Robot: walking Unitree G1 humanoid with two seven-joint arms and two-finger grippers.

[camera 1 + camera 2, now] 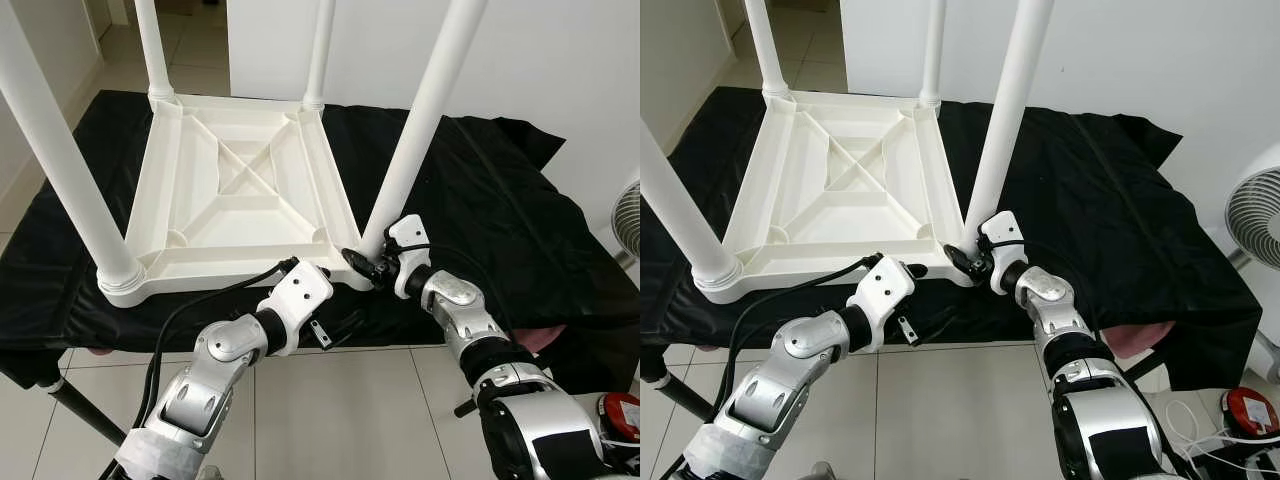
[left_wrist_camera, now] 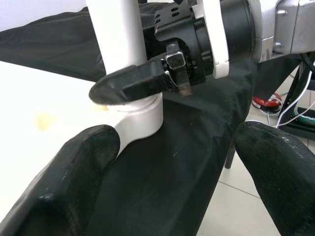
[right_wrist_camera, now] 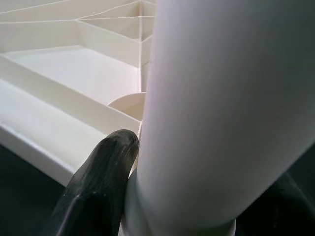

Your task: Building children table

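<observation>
Upside down, a white plastic children's table point(image 1: 240, 190) is laid on a tabletop draped in black cloth point(image 1: 500, 230), its four white legs pointing upward; the near right leg point(image 1: 420, 120) is gripped at its base by the right tool point(image 1: 372, 262), one black finger point(image 3: 106, 167) being pressed against the leg beside the corner socket; the left tool point(image 2: 177, 182) is held open just beside that same corner, its two black fingertips point(image 2: 83, 172) set wide apart and touching nothing; a white fan point(image 1: 1255, 215) is seen at the right, on the tiled floor point(image 1: 350, 410).
</observation>
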